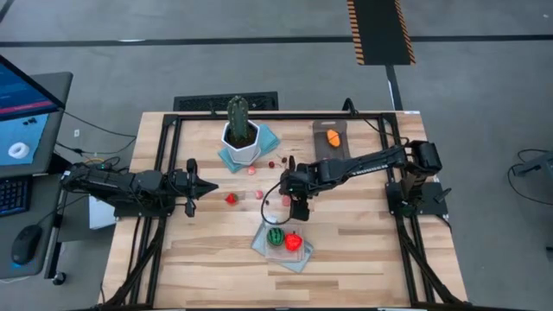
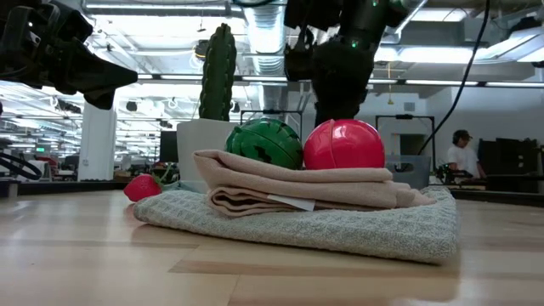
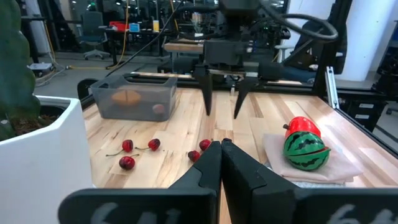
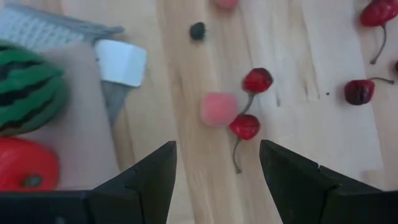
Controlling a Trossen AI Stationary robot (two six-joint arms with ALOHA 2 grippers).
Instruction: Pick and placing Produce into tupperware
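The tupperware (image 1: 331,136) stands at the far right of the table with an orange piece (image 3: 127,98) inside. A green-striped ball (image 1: 275,236) and a red ball (image 1: 294,242) rest on folded cloths (image 2: 297,191). A pink bit (image 4: 217,109) and a joined pair of cherries (image 4: 244,126) lie on the wood. My right gripper (image 4: 217,168) hangs open above them, pointing down, its fingertips clear of the table (image 3: 348,134). More cherries (image 3: 127,146) and a red strawberry (image 1: 231,199) lie toward the left. My left gripper (image 3: 221,155) waits at the left, level and shut.
A tall green cactus (image 1: 238,114) in a white pot (image 1: 241,149) stands on a teal cloth at the far middle. The black frame rails (image 1: 397,225) run along the table's sides. Bare wood lies near the front edge.
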